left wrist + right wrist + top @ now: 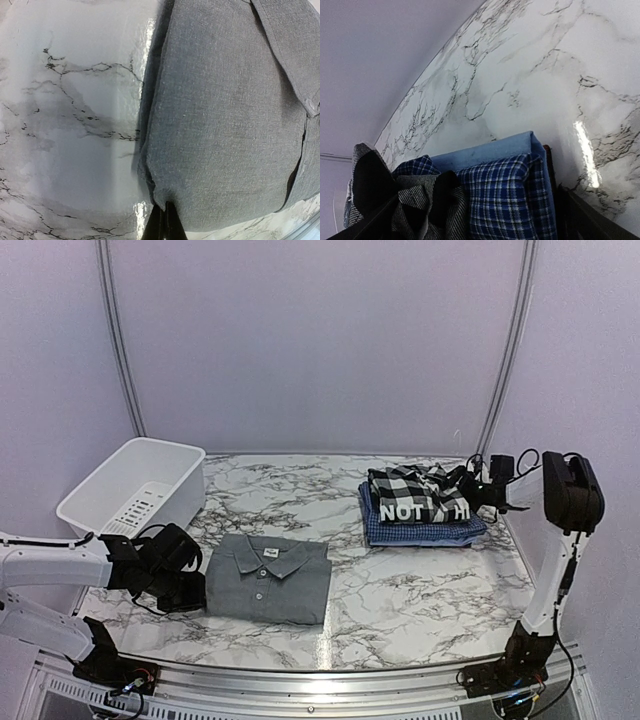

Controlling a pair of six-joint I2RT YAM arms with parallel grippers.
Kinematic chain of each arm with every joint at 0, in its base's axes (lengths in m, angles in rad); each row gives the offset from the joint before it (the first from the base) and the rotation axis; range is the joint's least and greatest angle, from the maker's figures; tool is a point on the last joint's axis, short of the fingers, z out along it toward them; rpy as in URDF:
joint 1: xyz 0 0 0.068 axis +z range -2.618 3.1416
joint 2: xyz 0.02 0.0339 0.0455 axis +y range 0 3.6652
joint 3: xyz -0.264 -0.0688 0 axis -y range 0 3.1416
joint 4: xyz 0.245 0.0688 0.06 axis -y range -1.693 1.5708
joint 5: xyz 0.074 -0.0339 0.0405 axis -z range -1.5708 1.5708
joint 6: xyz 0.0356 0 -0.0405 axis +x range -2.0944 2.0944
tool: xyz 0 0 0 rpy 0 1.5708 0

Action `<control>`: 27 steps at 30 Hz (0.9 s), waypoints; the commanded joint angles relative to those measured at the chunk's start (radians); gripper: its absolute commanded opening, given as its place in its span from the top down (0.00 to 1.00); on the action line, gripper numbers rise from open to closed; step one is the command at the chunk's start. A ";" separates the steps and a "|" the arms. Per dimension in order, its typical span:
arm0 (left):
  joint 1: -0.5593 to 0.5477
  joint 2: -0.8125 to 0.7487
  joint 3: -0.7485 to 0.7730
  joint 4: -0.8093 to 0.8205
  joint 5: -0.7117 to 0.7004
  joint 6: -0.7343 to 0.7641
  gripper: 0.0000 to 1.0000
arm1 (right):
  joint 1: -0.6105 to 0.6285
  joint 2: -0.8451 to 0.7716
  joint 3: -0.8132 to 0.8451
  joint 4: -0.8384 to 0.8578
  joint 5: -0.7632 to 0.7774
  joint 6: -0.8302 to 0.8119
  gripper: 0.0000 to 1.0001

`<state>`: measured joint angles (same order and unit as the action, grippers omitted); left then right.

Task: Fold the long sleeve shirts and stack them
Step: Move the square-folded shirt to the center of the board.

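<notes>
A plain grey collared shirt [268,578] lies folded flat on the marble table, front left of centre. My left gripper [186,586] is at its left edge. In the left wrist view the dark fingertips [159,222] are pressed together, pinching the grey shirt's [230,125] corner. At the back right is a stack: a blue checked shirt [425,532] at the bottom, and a rumpled black-and-white plaid one [405,480] with white letters on top. My right gripper [482,490] stands open at the stack's right side, its fingers straddling the blue checked cloth [505,200].
A white plastic tub [135,490] stands at the back left of the table [400,590]. A metal rail runs along the near edge, and pale curtain walls close in the back and sides. The right arm's upright link [560,540] stands by the right edge.
</notes>
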<state>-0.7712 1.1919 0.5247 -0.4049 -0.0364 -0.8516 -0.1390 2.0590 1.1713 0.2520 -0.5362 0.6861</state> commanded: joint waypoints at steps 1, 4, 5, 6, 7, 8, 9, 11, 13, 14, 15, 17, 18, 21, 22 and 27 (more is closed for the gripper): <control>0.007 0.001 0.017 -0.022 -0.016 0.004 1.00 | 0.076 0.008 -0.029 0.040 -0.060 0.006 0.01; 0.007 -0.004 0.013 -0.022 -0.013 0.004 1.00 | 0.123 -0.020 -0.071 0.049 -0.040 0.003 0.01; 0.007 -0.006 0.010 -0.022 -0.012 0.003 1.00 | 0.134 -0.029 -0.084 0.052 -0.037 0.007 0.01; 0.007 -0.007 0.009 -0.022 -0.011 0.002 1.00 | 0.153 -0.040 -0.100 0.056 -0.032 0.015 0.01; 0.006 -0.011 0.008 -0.022 -0.010 0.000 1.00 | 0.177 -0.052 -0.125 0.058 -0.021 0.022 0.01; 0.006 -0.013 0.007 -0.022 -0.011 -0.002 1.00 | 0.193 -0.069 -0.145 0.069 -0.014 0.029 0.02; 0.006 -0.016 0.006 -0.022 -0.010 -0.001 1.00 | 0.207 -0.084 -0.166 0.079 -0.004 0.036 0.01; 0.006 -0.020 0.002 -0.020 -0.008 -0.004 1.00 | 0.238 -0.112 -0.188 0.074 0.016 0.039 0.01; 0.006 -0.019 0.000 -0.017 -0.010 -0.004 1.00 | 0.253 -0.137 -0.201 0.056 0.043 0.033 0.01; 0.007 -0.017 -0.001 -0.016 -0.010 -0.005 1.00 | 0.255 -0.151 -0.204 0.045 0.059 0.028 0.02; 0.006 -0.013 -0.001 -0.014 -0.010 -0.003 1.00 | 0.254 -0.167 -0.199 0.021 0.088 0.013 0.01; 0.007 -0.014 0.000 -0.013 -0.011 -0.002 1.00 | 0.253 -0.193 -0.162 -0.071 0.146 -0.039 0.02; 0.007 -0.013 0.001 -0.011 -0.014 -0.001 1.00 | 0.254 -0.206 -0.141 -0.116 0.173 -0.068 0.02; 0.006 -0.023 0.004 -0.007 -0.022 -0.002 1.00 | 0.254 -0.256 -0.092 -0.232 0.255 -0.148 0.01; 0.006 -0.027 0.004 -0.004 -0.022 -0.003 1.00 | 0.254 -0.274 -0.078 -0.273 0.278 -0.168 0.02; 0.007 -0.064 -0.005 -0.004 -0.019 -0.011 0.97 | 0.256 -0.375 -0.064 -0.394 0.354 -0.237 0.02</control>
<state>-0.7712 1.1690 0.5243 -0.4046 -0.0387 -0.8536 0.1104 1.7618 1.0687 0.0040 -0.2859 0.5415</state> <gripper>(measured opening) 0.019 0.986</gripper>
